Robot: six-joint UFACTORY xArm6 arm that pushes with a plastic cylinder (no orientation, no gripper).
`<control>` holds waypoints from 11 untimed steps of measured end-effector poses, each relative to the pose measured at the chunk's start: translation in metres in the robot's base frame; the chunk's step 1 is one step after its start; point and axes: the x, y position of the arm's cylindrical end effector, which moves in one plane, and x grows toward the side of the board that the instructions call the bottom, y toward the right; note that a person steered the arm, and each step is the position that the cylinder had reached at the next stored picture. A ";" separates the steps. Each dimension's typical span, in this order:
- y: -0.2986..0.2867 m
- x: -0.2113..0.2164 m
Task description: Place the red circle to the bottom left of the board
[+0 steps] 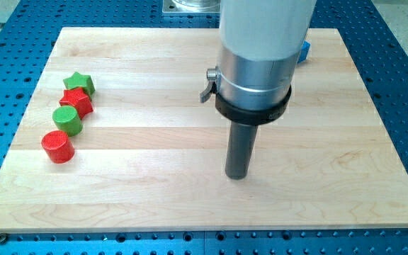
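Note:
The red circle (57,146) is a short red cylinder near the left edge of the wooden board (154,191), toward the view's lower left. Just above it sit a green circle (67,120), a red star (77,102) and a green star (78,82), in a close diagonal line. My tip (237,175) rests on the board right of centre, far to the right of the red circle, touching no block.
A blue block (304,52) shows partly behind the arm's wide grey body (261,49) near the board's top right. The board lies on a blue perforated table (402,85).

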 end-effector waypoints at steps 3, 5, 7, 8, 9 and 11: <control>-0.211 -0.068; -0.237 -0.049; -0.296 -0.042; -0.298 -0.015; -0.295 0.003; -0.229 0.052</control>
